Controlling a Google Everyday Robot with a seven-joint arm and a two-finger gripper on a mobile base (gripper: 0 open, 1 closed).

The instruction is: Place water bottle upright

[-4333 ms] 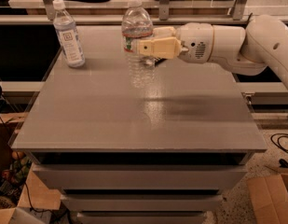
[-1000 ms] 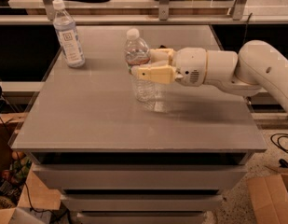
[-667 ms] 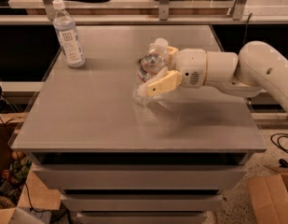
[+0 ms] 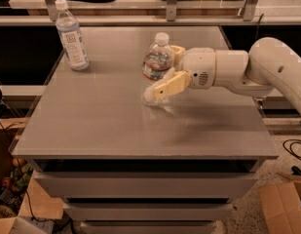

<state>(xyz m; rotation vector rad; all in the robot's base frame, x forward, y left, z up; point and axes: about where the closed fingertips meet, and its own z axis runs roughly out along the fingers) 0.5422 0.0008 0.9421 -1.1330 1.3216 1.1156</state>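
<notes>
The water bottle [image 4: 156, 65] is clear ribbed plastic with a white cap and a narrow red, white and blue band. It stands almost upright at the table's middle, leaning slightly, with its base on the tabletop [image 4: 116, 126]. My gripper [image 4: 172, 70] reaches in from the right and is open around the bottle's body. One tan finger [image 4: 170, 85] crosses in front of the bottle and the other [image 4: 178, 51] is behind it.
A second, smoother bottle [image 4: 72, 35] with a large white and light-blue label stands upright at the table's back left. A railing and shelf run behind the table. Cardboard boxes [image 4: 281, 206] sit on the floor at right and left.
The bottle was carried from the back toward the table's middle. It tipped sharply sideways in the gripper 0.7 s ago and is now swung back to almost upright, no longer held.
</notes>
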